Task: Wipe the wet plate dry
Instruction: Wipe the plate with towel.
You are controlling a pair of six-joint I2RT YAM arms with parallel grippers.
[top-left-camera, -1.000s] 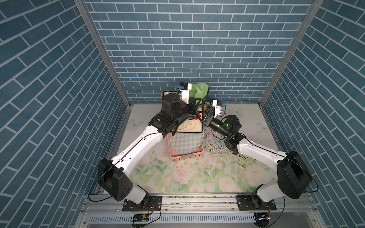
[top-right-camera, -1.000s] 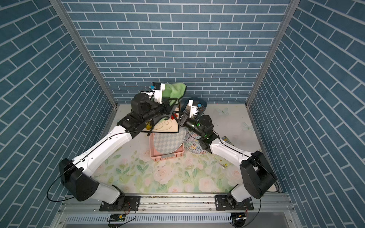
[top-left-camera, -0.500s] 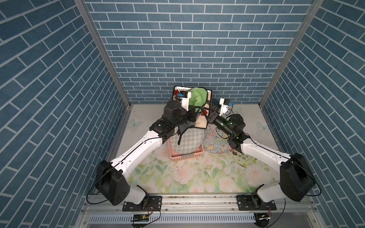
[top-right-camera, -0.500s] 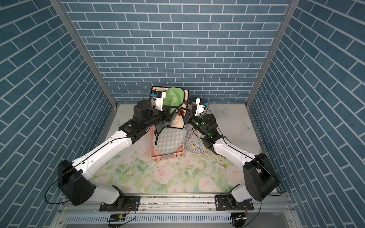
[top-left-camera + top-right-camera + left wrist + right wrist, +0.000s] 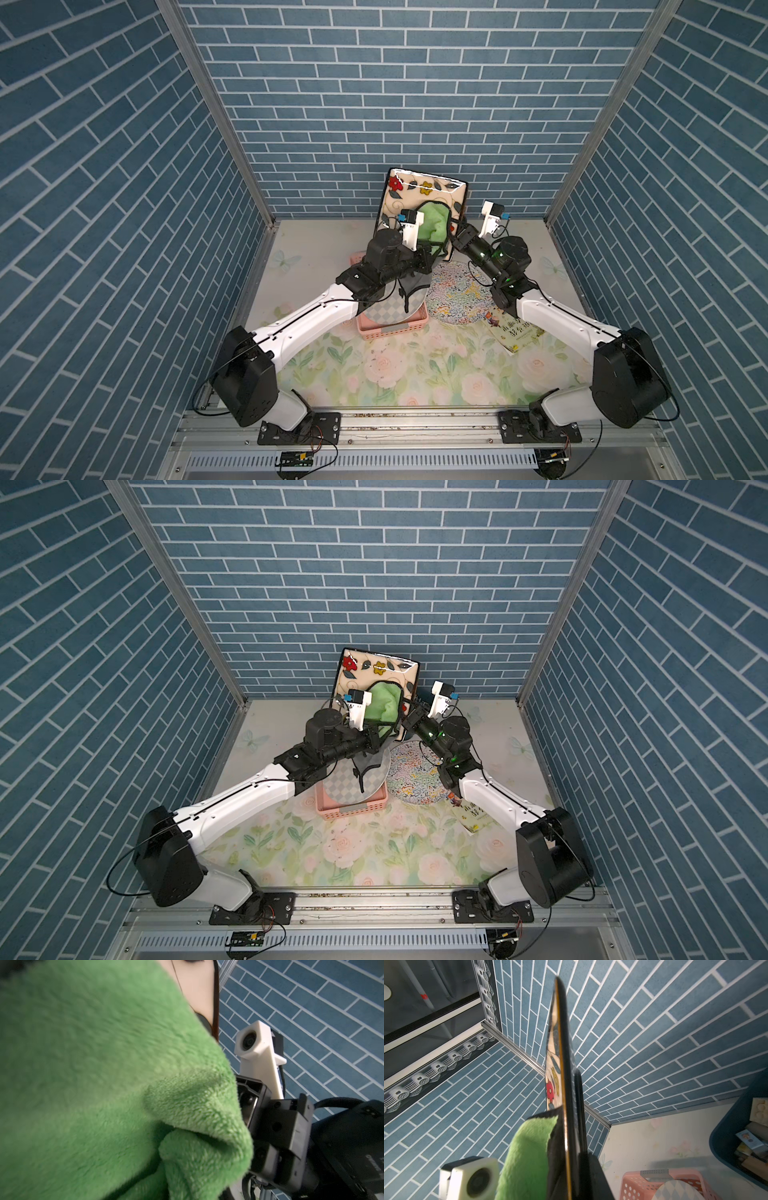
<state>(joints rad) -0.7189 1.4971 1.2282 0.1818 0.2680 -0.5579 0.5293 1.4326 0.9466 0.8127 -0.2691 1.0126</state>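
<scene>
Green cloth [image 5: 434,224], covering plate [image 5: 411,199] centre, rim visible

Pink basket [image 5: 390,331] holding checkered plate [image 5: 386,316], squiggle-patterned round plate [image 5: 457,296] beside it, booklet [image 5: 515,332] nearby, floral tabletop [image 5: 395,374]

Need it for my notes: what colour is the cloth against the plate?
Green; the cloth shows best in the left wrist view.
</scene>
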